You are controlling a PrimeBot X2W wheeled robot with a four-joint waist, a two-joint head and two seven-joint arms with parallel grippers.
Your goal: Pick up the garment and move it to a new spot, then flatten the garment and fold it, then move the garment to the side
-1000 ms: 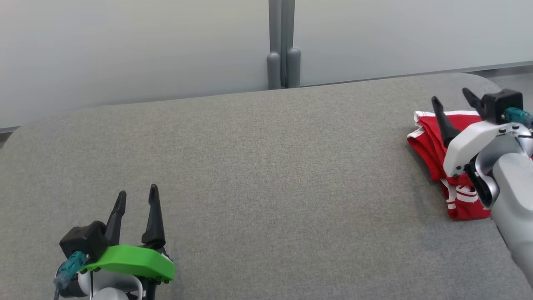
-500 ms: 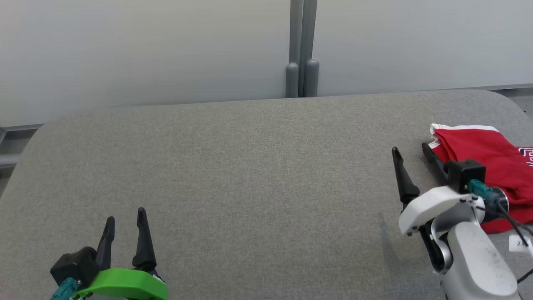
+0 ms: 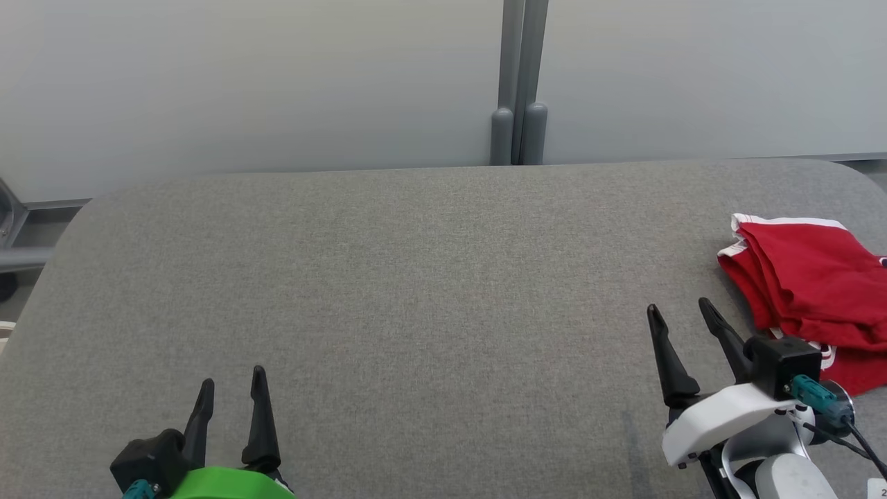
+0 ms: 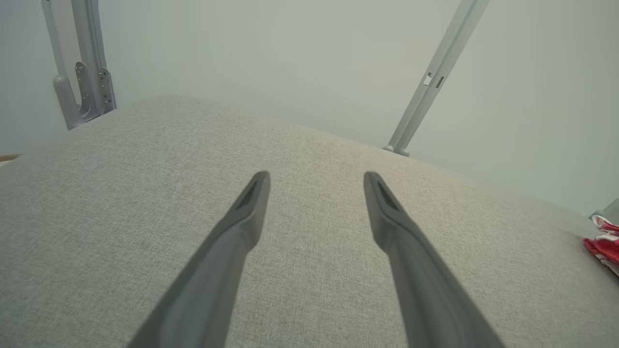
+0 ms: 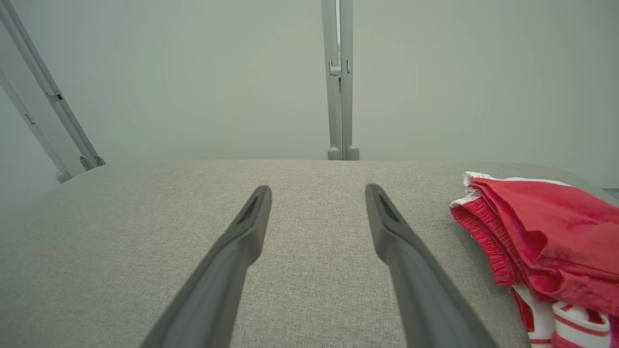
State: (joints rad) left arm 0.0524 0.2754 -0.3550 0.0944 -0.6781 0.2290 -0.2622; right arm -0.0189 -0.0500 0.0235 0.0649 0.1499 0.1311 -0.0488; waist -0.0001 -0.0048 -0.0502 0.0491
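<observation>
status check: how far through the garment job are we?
Done, by the look of it: the red garment lies folded in a compact bundle near the right edge of the grey table. In hand: nothing. The left gripper and right gripper are both open and empty, the right one beside the cloth, not touching it. Left: probably nothing, though the folded layers look a bit uneven.

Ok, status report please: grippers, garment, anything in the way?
Left gripper open, empty, lower left. Right gripper open, empty, left of folded red garment with white trim, not touching. Nothing on grey fabric table between them.
</observation>
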